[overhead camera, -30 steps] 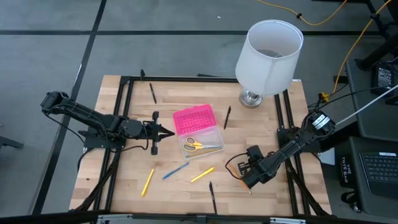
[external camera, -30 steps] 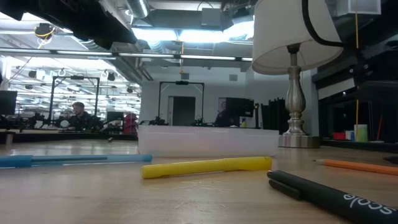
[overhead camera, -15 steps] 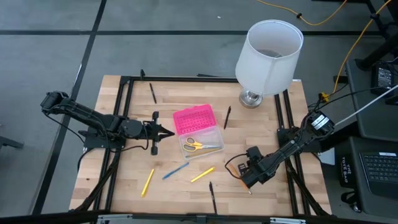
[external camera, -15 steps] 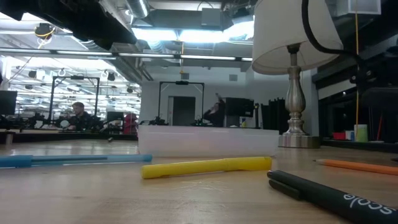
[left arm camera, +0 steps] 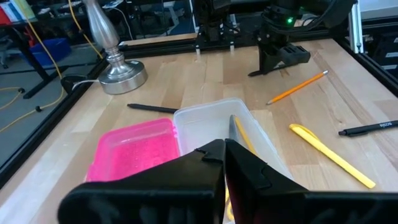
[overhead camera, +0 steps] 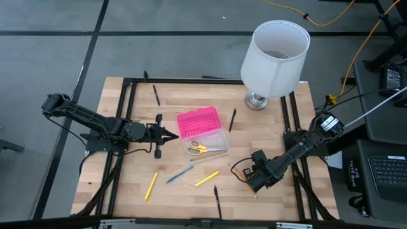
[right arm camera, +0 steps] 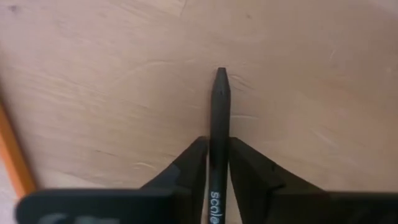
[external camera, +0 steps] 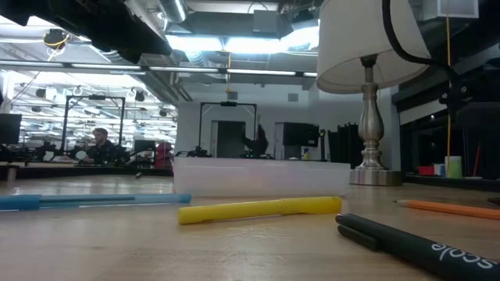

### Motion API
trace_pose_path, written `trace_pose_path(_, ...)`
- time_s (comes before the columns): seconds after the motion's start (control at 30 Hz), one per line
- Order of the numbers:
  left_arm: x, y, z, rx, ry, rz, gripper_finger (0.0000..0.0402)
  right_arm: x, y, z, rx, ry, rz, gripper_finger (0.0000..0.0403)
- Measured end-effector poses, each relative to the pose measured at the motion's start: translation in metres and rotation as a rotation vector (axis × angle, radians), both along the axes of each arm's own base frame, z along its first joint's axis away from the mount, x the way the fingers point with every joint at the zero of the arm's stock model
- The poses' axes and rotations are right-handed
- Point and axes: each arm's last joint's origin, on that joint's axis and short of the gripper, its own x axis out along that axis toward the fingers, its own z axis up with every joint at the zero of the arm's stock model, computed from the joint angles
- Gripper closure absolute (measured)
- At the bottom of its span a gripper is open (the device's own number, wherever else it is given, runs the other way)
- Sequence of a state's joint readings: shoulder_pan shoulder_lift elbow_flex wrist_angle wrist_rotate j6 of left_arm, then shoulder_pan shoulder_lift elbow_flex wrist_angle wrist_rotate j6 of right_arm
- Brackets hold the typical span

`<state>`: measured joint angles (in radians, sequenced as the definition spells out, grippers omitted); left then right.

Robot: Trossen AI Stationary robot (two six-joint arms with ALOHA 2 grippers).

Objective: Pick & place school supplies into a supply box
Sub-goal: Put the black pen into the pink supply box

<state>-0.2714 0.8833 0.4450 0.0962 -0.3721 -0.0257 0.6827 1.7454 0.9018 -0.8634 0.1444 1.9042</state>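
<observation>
The supply box lies open at the table's middle: pink lid (overhead camera: pixel 198 121), clear base (overhead camera: pixel 207 147) with the yellow-handled scissors (overhead camera: pixel 196 147) inside. Loose on the wood lie a yellow pen (overhead camera: pixel 207 178), a blue pen (overhead camera: pixel 180 174), a yellow pencil (overhead camera: pixel 151 186) and black pens (overhead camera: pixel 217 201) (overhead camera: pixel 233 119). My right gripper (right arm camera: pixel 217 146) points down at the near right, closing on another black pen (right arm camera: pixel 220 93), beside an orange pencil (right arm camera: pixel 12 155). My left gripper (left arm camera: pixel 224 152) hovers shut, just left of the box. My right gripper has the black pen's barrel (right arm camera: pixel 219 132) between its two fingers, a little behind the pointed end (right arm camera: pixel 221 73), which sticks out past them. The fingers come from above and lie across the pen. The pen rests on the wood.
A white lampshade (overhead camera: pixel 275 49) on a metal foot (overhead camera: pixel 257 100) stands at the far right. Black frame bars (overhead camera: pixel 127 127) run along the table's left, far and right sides. One more black pen (overhead camera: pixel 156 94) lies at the far left.
</observation>
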Motion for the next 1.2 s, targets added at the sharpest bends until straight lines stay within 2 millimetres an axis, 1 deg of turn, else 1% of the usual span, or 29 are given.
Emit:
trace_pose_path(0.13,0.0,0.0,-0.001,-0.015,0.004,0.004,0.0399,-0.002,-0.002,-0.002,-0.009,0.001,0.008,0.0374)
trace_pose_path(0.3,-0.001,-0.001,-0.002,-0.016,0.017,-0.001,0.0401,0.0,-0.001,0.0,-0.026,0.008,0.055,0.0375)
trace_pose_path(0.43,-0.001,-0.002,-0.002,-0.017,0.017,-0.001,0.0397,0.007,0.003,0.012,-0.046,0.047,0.106,0.0371)
trace_pose_path(0.53,-0.001,-0.002,-0.002,-0.017,0.017,-0.001,0.0396,0.011,0.006,0.026,-0.059,0.054,0.154,0.0368)
trace_pose_path(0.77,-0.001,-0.001,-0.002,-0.017,0.016,0.0,0.0401,0.02,0.011,0.041,-0.054,0.032,0.331,0.0375)
trace_pose_path(0.9,-0.001,-0.001,-0.002,-0.023,0.015,0.002,0.0398,0.019,0.007,0.06,-0.046,-0.037,0.424,0.0369)
trace_pose_path(1.07,-0.001,-0.001,-0.002,-0.033,0.013,0.005,0.0396,0.012,-0.01,0.096,-0.141,-0.206,0.536,0.0376)
trace_pose_path(1.2,-0.001,-0.001,-0.002,-0.036,0.013,0.006,0.04,0.008,-0.023,0.11,-0.216,-0.347,0.603,0.0376)
